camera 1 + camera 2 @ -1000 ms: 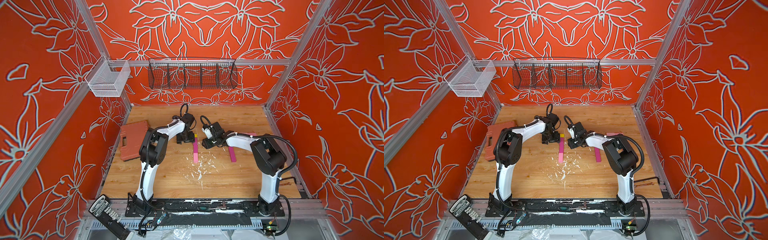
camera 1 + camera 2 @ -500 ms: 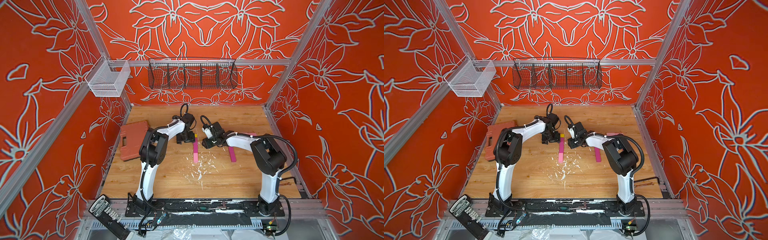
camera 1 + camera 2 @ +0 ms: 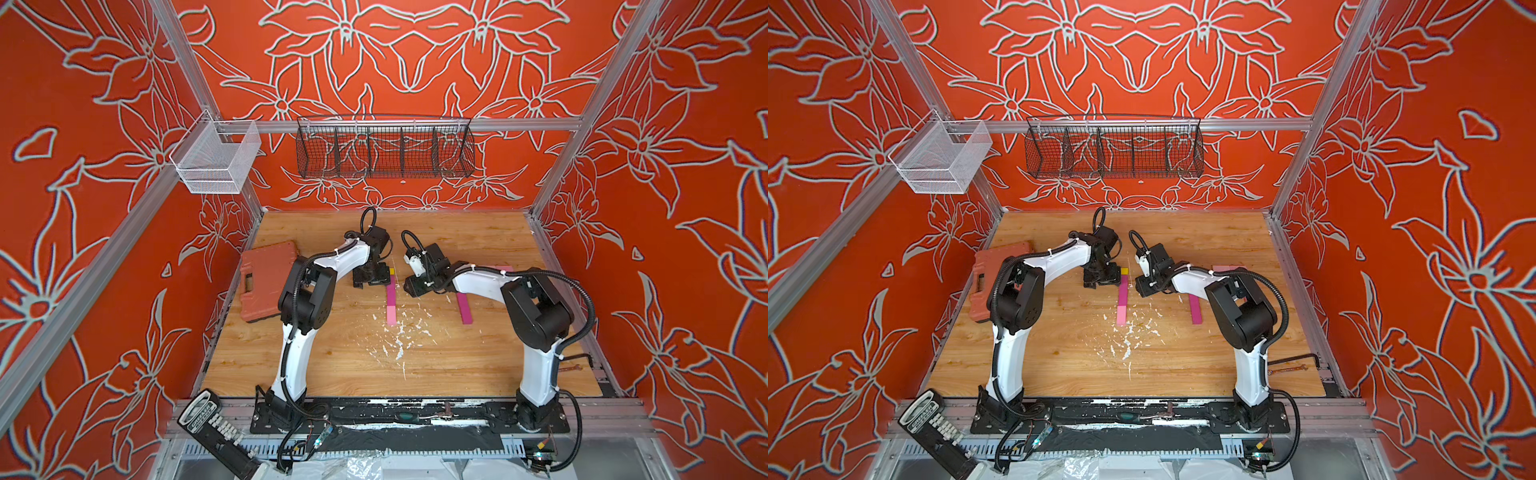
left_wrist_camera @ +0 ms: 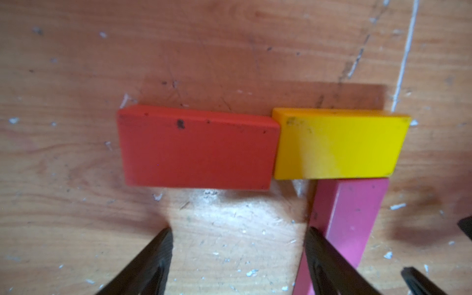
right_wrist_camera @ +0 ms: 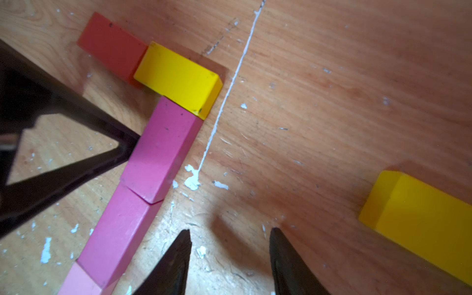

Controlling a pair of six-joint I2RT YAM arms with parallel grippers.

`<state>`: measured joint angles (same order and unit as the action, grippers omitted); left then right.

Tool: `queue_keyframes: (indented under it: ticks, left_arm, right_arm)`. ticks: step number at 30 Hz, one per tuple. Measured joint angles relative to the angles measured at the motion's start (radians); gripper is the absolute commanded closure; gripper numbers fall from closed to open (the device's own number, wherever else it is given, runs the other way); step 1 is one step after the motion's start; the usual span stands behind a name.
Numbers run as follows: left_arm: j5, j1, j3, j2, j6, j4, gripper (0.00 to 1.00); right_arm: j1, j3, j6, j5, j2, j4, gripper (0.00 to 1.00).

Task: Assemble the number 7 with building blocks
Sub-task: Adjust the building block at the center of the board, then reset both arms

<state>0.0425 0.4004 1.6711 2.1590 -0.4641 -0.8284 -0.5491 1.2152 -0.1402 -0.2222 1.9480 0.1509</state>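
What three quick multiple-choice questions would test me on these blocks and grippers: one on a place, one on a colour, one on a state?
1. What does the far end of the magenta stem touch?
A. Nothing
B. The yellow block
C. A green block

2. What colour is the block lying end to end with that yellow block?
A. Blue
B. Green
C. Red

3. How is the right gripper?
A. Open and empty
B. Shut on a block
C. Shut and empty

Answers:
1 B: the stem butts against the yellow block's long side.
2 C: the red block meets the yellow block's short end, and the two make the short bar.
3 A: its fingers stand apart with only bare table between them.
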Motion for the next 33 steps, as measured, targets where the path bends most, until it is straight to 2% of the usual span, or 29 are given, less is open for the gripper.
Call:
queue_keyframes:
  ticks: [5, 9, 11, 14, 23, 28, 33]
  left_arm:
    - [-0.028, -0.005, -0.035, -0.064, 0.019, -0.021, 0.15]
    - [-0.056, -0.019, -0.065, -0.174, 0.041, -0.025, 0.07]
    - [-0.076, -0.024, -0.097, -0.248, 0.06, -0.02, 0.01]
    - [-0.113, -0.028, -0.158, -0.364, 0.097, 0.001, 0.03]
    - [-0.247, -0.036, -0.335, -0.597, 0.177, 0.088, 0.03]
    - [-0.36, -0.04, -0.445, -0.708, 0.203, 0.175, 0.03]
    - [-0.515, -0.04, -0.659, -0.824, 0.299, 0.365, 0.03]
  right_arm:
    - [0.0, 0.0, 0.001, -0.023, -0.006, -0.003, 0.48]
    - [0.0, 0.0, 0.005, -0.034, -0.027, 0.002, 0.46]
    - [0.0, 0.0, 0.02, -0.035, -0.056, 0.007, 0.34]
    - [0.0, -0.001, 0.056, -0.031, -0.127, 0.023, 0.22]
    - [0.0, -0.001, 0.142, 0.016, -0.351, 0.092, 0.12]
    - [0.0, -0.047, 0.197, 0.115, -0.46, 0.116, 0.04]
    - [0.011, -0.203, 0.289, 0.293, -0.584, 0.034, 0.02]
